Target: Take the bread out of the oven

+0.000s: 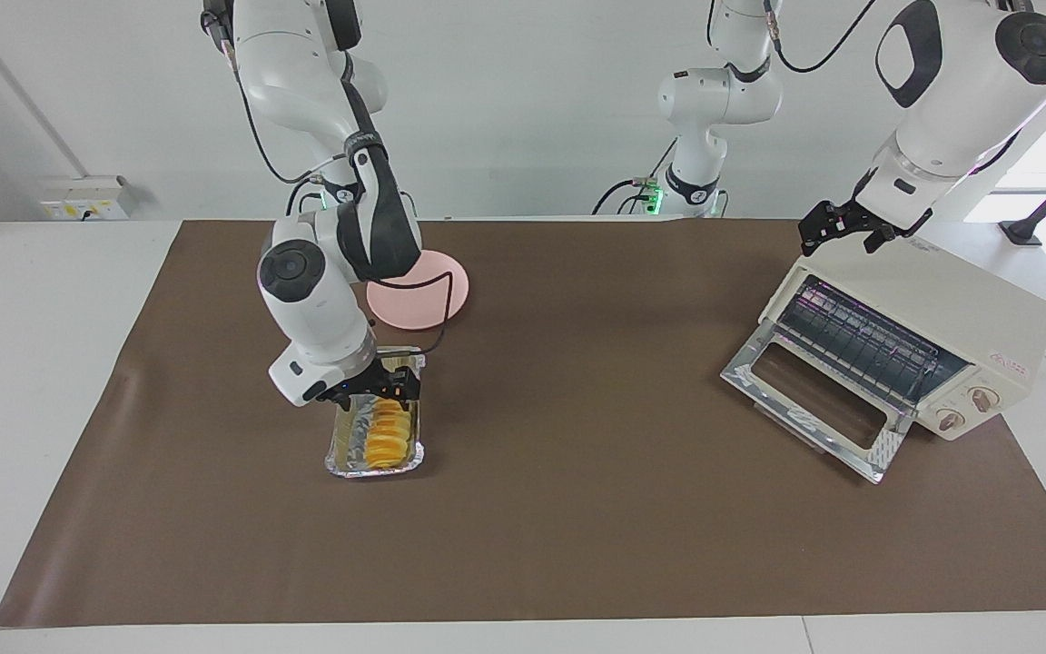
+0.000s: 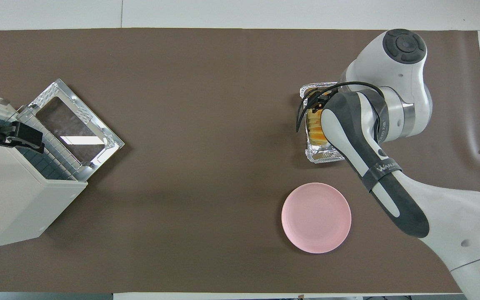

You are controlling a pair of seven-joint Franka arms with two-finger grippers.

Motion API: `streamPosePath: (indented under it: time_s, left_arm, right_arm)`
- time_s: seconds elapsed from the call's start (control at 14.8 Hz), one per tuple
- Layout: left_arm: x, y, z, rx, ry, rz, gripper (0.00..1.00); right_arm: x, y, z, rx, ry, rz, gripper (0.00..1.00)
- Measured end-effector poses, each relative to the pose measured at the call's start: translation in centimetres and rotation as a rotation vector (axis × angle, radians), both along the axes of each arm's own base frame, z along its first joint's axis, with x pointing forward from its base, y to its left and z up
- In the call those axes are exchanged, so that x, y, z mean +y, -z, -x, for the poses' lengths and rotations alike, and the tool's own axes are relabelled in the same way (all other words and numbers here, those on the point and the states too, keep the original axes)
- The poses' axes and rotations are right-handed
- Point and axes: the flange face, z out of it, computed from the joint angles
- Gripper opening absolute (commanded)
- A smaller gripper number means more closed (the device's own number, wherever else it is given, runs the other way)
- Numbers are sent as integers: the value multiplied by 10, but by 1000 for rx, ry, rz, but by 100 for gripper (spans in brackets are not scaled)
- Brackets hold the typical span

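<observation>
Facing view, big to small: oven (image 1: pixel 918 345) sits at the left arm's end of the table, drop-down door lowered, wire rack seen bare inside. L arm is parked w/ left gripper (image 1: pixel 836 228) over the oven's top corner, empty; fingers read as spread apart. It waits.

R arm is bent low over the foil tray (image 1: pixel 340 459), which lies on the brown mat (image 1: pixel 577 509) toward the right arm's end. Pink plate (image 1: pixel 437 304) sits nearer to the robots than the tray, just beside it, nothing on it.

Bread (image 1: pixel 384 436) lies lengthwise in the tray, so it's already out of the oven; what remains is judged to be the lift out of the foil, prob. to the plate. Right gripper (image 1: pixel 387 389) hangs over the tray end farther from the robots, jaws wide, nothing held. Contact w/ the loaf is not shown.

For the pick, suggested:
- gripper to be centred over the loaf's middle, not its end, else it tips when raised
- fingers to be set across the narrow width, clear of the foil wall
- descent stopped short of the tray floor; foil is light and would be dragged or lifted along
- squeeze kept gentle, loaf looks soft
- straight-up lift before any sideways move
</observation>
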Motion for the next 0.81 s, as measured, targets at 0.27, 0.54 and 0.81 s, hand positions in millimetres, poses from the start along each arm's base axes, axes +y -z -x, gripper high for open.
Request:
streamPosePath:
  time_s: [0.27,0.54,0.81]
  left_arm:
    - [0,0,0,0,0,0,100]
    - [0,0,0,0,0,0,100]
    - [0,0,0,0,0,0,100]
  right_arm:
    - [-3,25,2,14,-11,30,100]
    - [26,32,9,13,-16,33,100]
    - [25,39,10,14,-15,38,100]
